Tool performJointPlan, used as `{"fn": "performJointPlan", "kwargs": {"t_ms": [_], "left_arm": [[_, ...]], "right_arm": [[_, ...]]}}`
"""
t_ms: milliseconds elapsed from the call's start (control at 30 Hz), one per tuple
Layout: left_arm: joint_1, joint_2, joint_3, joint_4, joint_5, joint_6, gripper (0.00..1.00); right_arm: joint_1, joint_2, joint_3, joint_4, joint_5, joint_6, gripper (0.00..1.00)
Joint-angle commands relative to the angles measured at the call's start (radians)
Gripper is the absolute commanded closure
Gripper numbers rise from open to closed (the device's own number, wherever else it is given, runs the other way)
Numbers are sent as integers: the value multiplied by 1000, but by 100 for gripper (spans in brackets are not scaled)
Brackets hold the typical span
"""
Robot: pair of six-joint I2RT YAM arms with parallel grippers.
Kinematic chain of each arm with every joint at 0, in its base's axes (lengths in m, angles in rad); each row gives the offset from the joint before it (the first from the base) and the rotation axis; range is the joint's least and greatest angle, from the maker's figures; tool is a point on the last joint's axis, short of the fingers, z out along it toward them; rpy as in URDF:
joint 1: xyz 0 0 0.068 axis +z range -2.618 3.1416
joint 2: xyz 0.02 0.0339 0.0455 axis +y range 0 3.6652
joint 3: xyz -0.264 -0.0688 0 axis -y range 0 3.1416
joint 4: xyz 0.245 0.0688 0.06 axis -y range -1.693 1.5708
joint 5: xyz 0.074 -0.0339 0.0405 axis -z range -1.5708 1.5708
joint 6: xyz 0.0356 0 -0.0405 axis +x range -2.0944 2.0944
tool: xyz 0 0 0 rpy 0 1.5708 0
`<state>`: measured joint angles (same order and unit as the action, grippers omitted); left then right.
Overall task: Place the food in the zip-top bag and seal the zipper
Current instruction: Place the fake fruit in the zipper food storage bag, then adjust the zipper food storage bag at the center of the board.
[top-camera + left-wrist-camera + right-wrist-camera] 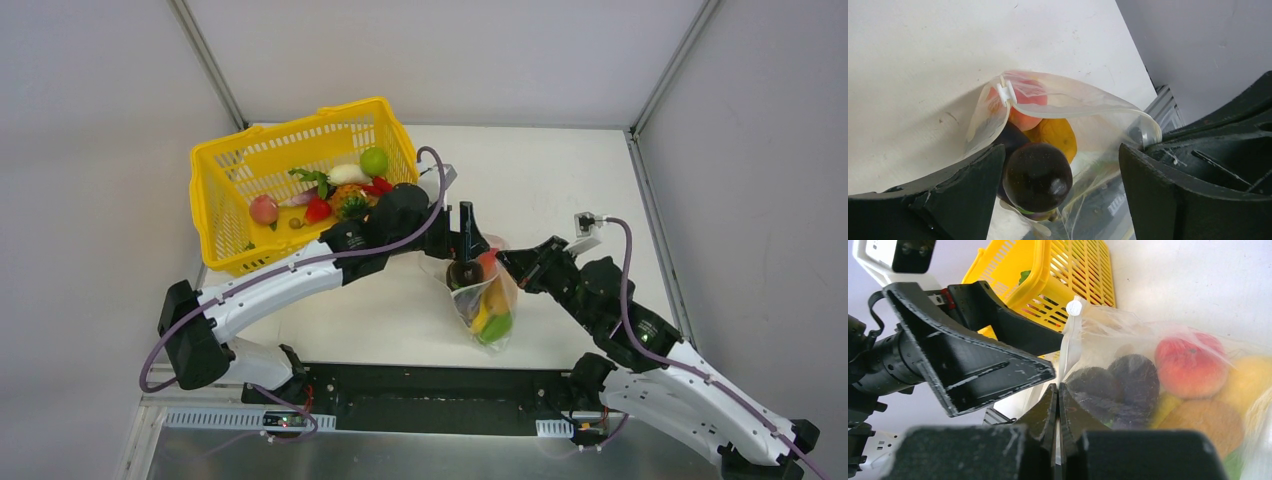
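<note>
a: where's the zip-top bag (487, 300) from your jaws?

b: right under my left gripper (1060, 165). jaws spread wide, nothing in them, straddling the bag's open mouth. the eggplant (1037, 177) sits in the gap just inside the mouth, dark and glossy. whether a pad touches it i can't tell.

a: right side?

b: right gripper (1058, 410) is pinched shut on the bag's rim, holding the mouth up. the film runs into the closed tips in the right wrist view.

a: zipper?

b: the zipper (1083, 112) arcs across the far lip of the mouth from the eggplant, unsealed, with a white slider clip (1006, 92) at its end away from my right gripper. its long axis runs from that clip toward my right gripper's pinch.

a: what's in the bag?

b: eggplant, a red piece (1188, 360), orange and yellow pieces, and something green at the bottom end.

a: basket?

b: yellow basket (230, 165) beyond the bag and to my left, holding a green round fruit (373, 160), red bits, and a pink one.

a: nearer arm for more food?

b: left, i'd judge. it's on the basket side; right is busy holding the bag.
</note>
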<state>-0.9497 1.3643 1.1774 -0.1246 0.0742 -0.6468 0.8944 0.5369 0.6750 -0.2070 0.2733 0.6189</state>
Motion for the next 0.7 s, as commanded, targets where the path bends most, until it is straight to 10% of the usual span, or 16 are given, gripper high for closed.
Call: {"fn": "performJointPlan", "kwargs": {"t_ms": [0, 200, 667], "left_arm": [[-8, -95, 2, 8, -17, 48, 14], [-10, -136, 48, -281, -87, 128, 24], [-10, -194, -115, -354, -199, 40, 24]], "right_arm": [[0, -30, 3, 57, 31, 15, 99], [1, -47, -4, 55, 55, 8, 98], [1, -28, 7, 41, 37, 2, 98]]}}
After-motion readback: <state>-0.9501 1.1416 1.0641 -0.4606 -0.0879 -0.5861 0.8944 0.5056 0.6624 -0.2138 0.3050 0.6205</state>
